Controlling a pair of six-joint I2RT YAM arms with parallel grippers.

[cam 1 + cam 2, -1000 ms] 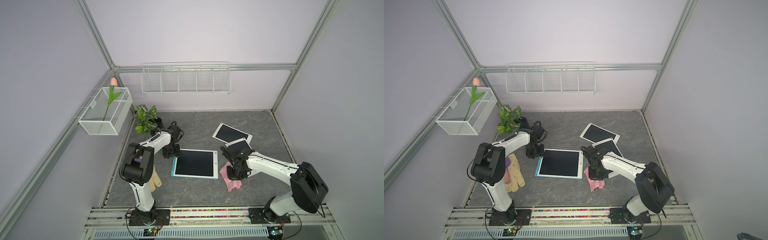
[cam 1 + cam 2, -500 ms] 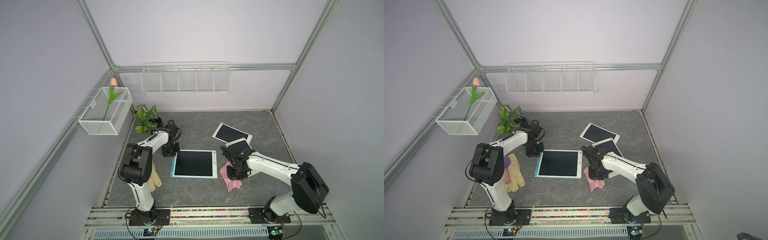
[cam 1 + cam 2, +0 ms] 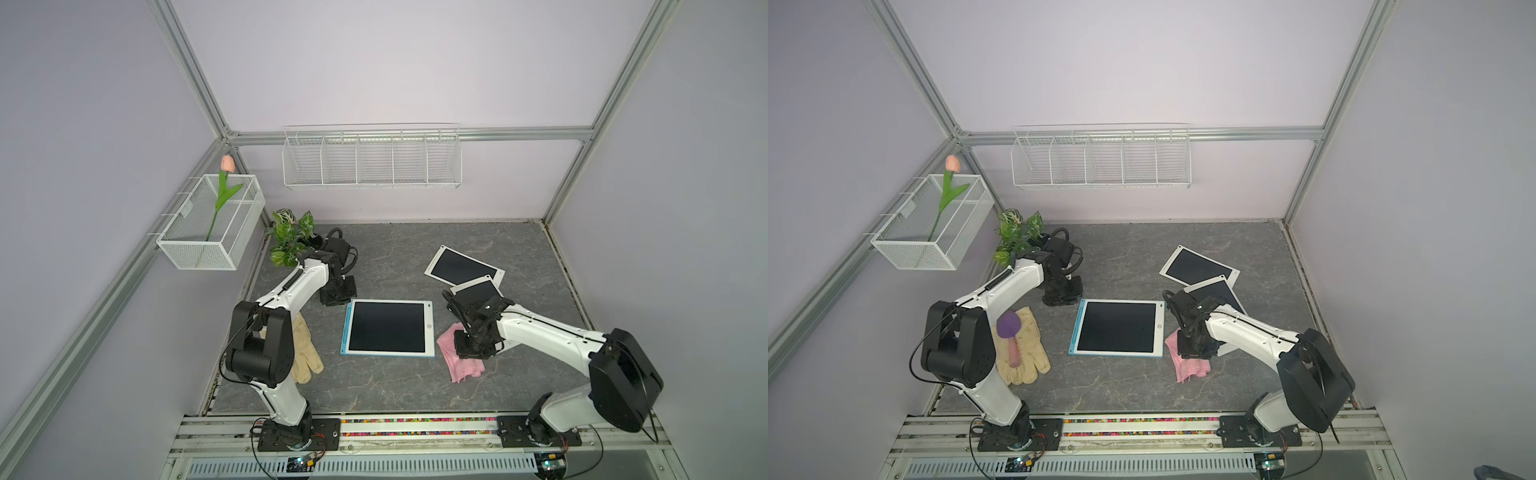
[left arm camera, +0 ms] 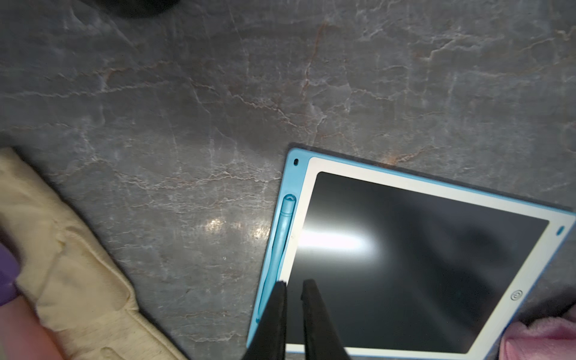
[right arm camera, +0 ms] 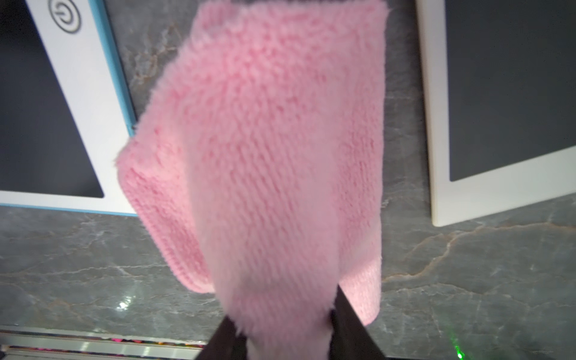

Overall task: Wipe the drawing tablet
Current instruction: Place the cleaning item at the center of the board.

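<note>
Straddling a fold of fluffy pink cloth [image 3: 461,368]: right pincer [image 5: 282,314], can't tell if clamped.
Blue-edged white drawing tablet [image 3: 388,327] lies mid grey marbled worktop [image 3: 395,390], cloth beside it; left pincer [image 4: 291,285] closed, empty, near its corner.

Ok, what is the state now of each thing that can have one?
blue drawing tablet: lying flat, screen dark.
stylus: stowed in the tablet's side slot.
pink cloth: bunched beside that tablet.
left gripper: shut, empty.
right gripper: jaws around the pink cloth; grip uncertain.
far white tablet: screen dark.
near white tablet: screen dark, overlapping the far one.
</note>
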